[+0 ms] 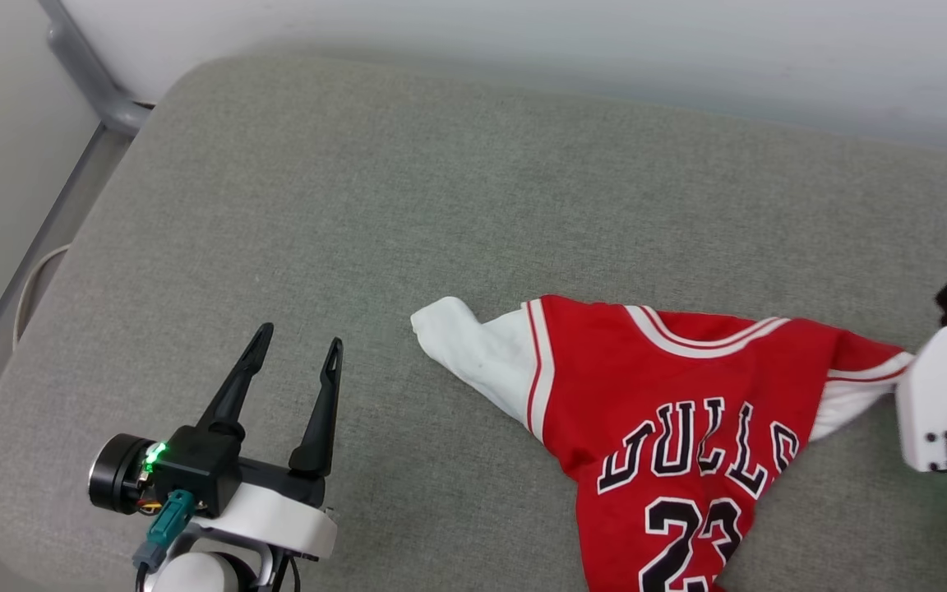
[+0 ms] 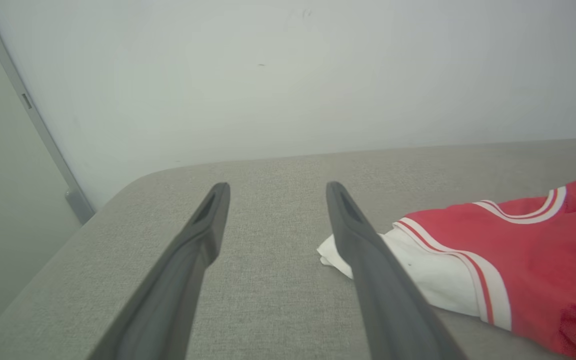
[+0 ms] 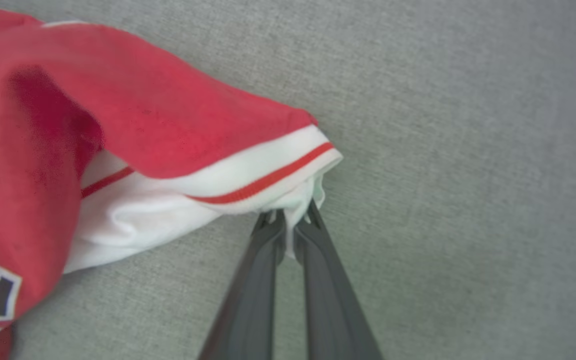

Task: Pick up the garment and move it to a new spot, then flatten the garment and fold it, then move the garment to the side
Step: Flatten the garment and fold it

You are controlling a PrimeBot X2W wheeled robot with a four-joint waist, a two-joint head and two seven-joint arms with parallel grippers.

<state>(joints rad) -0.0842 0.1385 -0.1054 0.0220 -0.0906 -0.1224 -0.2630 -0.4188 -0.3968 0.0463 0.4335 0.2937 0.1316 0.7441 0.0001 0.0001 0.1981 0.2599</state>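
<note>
The grey cushion (image 1: 342, 205) carries the red Bulls jersey (image 1: 605, 386), which lies crumpled at the lower right of the head view. The right gripper (image 3: 290, 220) is closed on its white sleeve hem. The left gripper (image 1: 297, 339), at the lower left, stands open and holds nothing.

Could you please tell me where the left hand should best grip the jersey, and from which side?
Probably the free white sleeve of the jersey: its bunched tip juts toward the open left hand, so approach from the left, low along the cushion. The right hand pinches the opposite sleeve hem.
</note>
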